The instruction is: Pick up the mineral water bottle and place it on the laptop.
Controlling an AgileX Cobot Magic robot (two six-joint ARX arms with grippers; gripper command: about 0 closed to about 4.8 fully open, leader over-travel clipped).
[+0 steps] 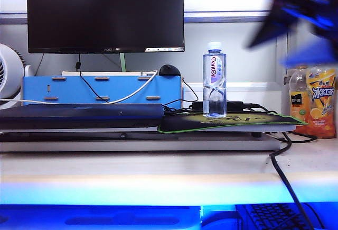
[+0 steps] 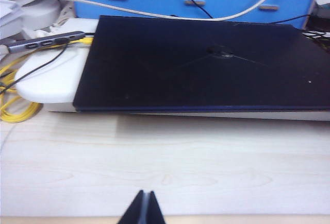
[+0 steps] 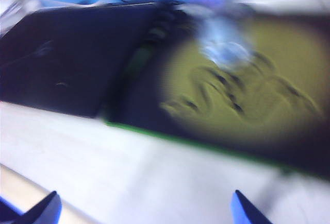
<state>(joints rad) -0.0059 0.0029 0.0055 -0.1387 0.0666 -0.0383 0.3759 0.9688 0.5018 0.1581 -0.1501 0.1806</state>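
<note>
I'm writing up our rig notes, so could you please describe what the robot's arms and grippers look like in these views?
The right gripper shows two dark, pointed fingertips edged in blue. In the exterior view its arm is a motion-blurred black and blue shape at the upper right. The left gripper shows two slim black wedge-shaped fingertips with a pale seam between them. No cables or markings are discernible on either.

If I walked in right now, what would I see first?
Probably the water bottle standing upright on the green-edged mouse pad, right of the flat dark laptop. Behind them looms a big black monitor. At upper right the right gripper is a blue-black blur, its jaws wide apart; the left gripper sits shut over bare table.
</note>
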